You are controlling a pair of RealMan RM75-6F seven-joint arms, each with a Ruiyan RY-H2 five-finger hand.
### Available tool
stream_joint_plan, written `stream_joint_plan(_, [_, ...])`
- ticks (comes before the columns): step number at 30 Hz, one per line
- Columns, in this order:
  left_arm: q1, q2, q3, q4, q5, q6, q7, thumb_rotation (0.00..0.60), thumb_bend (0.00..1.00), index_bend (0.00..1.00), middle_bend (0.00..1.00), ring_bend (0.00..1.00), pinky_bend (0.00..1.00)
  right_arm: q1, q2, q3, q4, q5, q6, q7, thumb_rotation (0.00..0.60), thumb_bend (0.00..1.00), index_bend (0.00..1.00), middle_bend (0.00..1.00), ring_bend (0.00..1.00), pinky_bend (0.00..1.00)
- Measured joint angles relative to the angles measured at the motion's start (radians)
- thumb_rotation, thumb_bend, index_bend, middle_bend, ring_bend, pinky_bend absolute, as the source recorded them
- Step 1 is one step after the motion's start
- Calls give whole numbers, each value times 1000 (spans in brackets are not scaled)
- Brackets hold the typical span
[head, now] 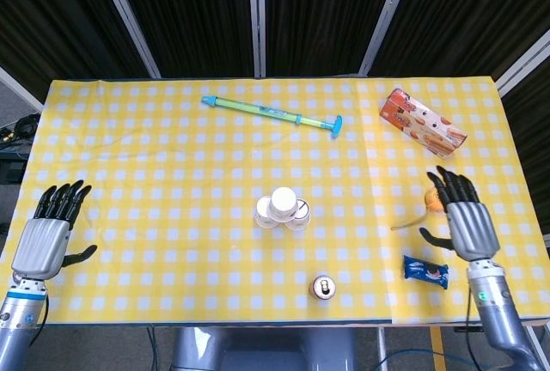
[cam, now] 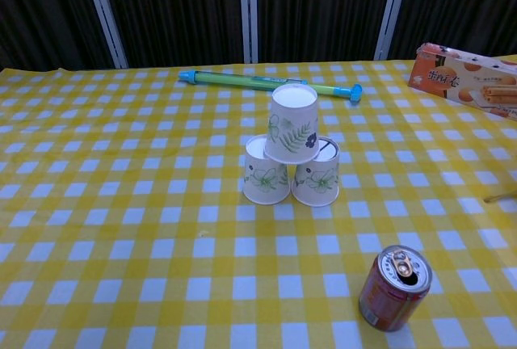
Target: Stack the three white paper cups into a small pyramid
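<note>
Three white paper cups with green leaf prints stand upside down as a small pyramid at the table's middle. The top cup (cam: 293, 123) (head: 283, 202) rests on the left cup (cam: 265, 172) and the right cup (cam: 317, 176). My right hand (head: 467, 219) hovers far to the right near the table's edge, fingers spread, holding nothing. Near the front left corner my left hand (head: 50, 229) is also open and empty. Neither hand appears in the chest view.
A red drink can (cam: 394, 288) (head: 323, 287) stands in front of the cups. A green and blue pen-like stick (head: 271, 112) lies at the back. A biscuit box (head: 422, 122), a yellow tape measure (head: 440, 200) and a blue snack packet (head: 426, 271) sit on the right.
</note>
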Motion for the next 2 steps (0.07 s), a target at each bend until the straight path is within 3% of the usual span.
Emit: stream_joint_plan(2, [10,-3,4,12,-2,8,-5,600,84,0,0,0,0,-48,-3,-20,62,-37,47,34,600,94,0,0,0,0])
